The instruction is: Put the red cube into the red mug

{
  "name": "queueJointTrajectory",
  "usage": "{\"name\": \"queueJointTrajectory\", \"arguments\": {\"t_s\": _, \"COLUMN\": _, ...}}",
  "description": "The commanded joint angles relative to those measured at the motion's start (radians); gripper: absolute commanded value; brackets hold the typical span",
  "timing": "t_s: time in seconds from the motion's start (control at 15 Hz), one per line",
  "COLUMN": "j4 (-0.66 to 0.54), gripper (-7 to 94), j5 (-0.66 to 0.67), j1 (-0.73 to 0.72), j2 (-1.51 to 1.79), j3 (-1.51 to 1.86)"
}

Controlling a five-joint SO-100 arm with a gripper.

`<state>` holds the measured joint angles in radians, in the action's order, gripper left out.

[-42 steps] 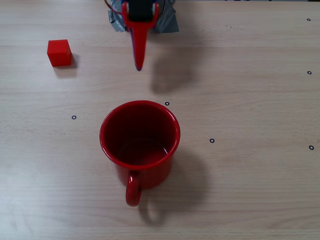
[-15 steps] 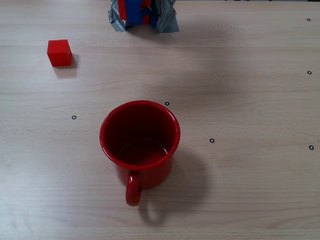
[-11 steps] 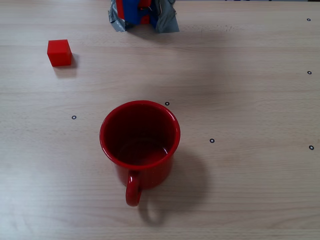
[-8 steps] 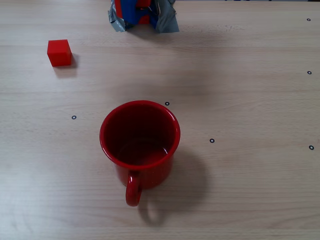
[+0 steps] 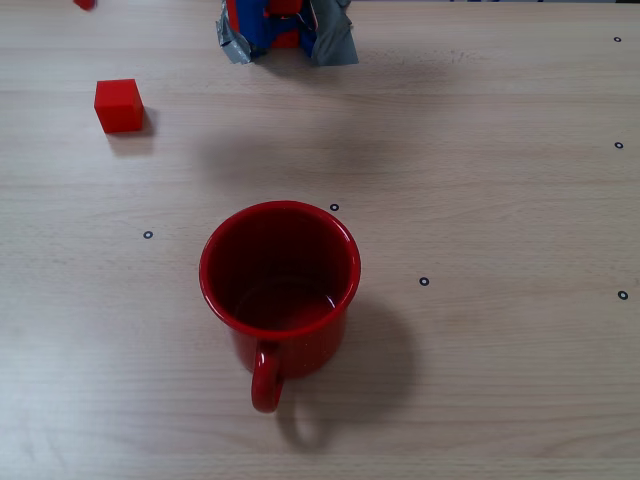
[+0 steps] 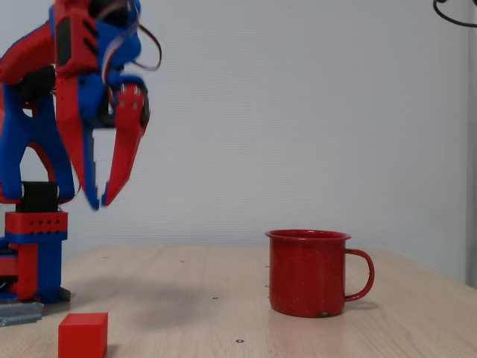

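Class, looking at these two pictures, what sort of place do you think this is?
Probably a robot test bench: a bare wooden table with small ring markers, a plain wall, and only a red cube and red mug before the closed gripper.

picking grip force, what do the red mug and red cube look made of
Red mug: glossy, with faint speckles and a thin rolled rim, so likely enamelled metal, though ceramic is possible. Red cube: matte, uniform colour, sharp edges, probably plastic or painted wood; the pictures cannot settle which.

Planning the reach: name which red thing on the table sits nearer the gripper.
The red cube, below the raised, closed gripper. The red mug stands farther right in the side view.
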<state>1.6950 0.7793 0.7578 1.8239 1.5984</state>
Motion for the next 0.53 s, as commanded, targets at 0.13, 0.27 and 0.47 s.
{"name": "queueJointTrajectory", "arguments": {"t_s": 0.13, "j4": -0.041, "gripper": 0, "j5": 0.127, "j1": 0.064, "j2": 0.1, "j3": 0.092}}
{"name": "queueJointTrajectory", "arguments": {"t_s": 0.27, "j4": -0.083, "gripper": 0, "j5": 0.155, "j1": 0.098, "j2": 0.091, "j3": 0.14}}
{"name": "queueJointTrajectory", "arguments": {"t_s": 0.47, "j4": -0.143, "gripper": 0, "j5": 0.163, "j1": 0.149, "j2": 0.052, "j3": 0.184}}
